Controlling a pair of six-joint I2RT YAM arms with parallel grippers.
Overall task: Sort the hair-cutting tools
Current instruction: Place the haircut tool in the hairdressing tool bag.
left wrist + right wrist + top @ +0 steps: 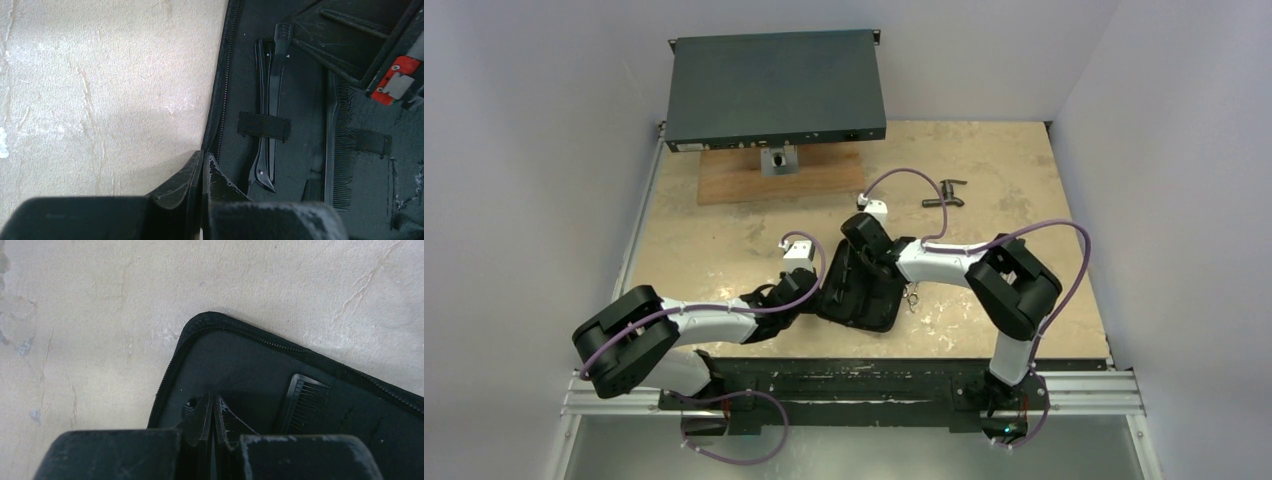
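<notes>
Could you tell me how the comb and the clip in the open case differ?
The comb carries a row of fine teeth; the clip is two smooth slim arms. The clip lies nearer the zipped edge of the case, the comb further in. Both are black, slender and lie parallel inside it.

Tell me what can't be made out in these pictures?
Top view: the left arm and right arm cover parts of the zip case; the silvery thing beside it is too small to name.
Left wrist view: the comb's lower end goes behind the left gripper.
Right wrist view: the right gripper hides the comb's lower part and whatever lies just left of it.
</notes>
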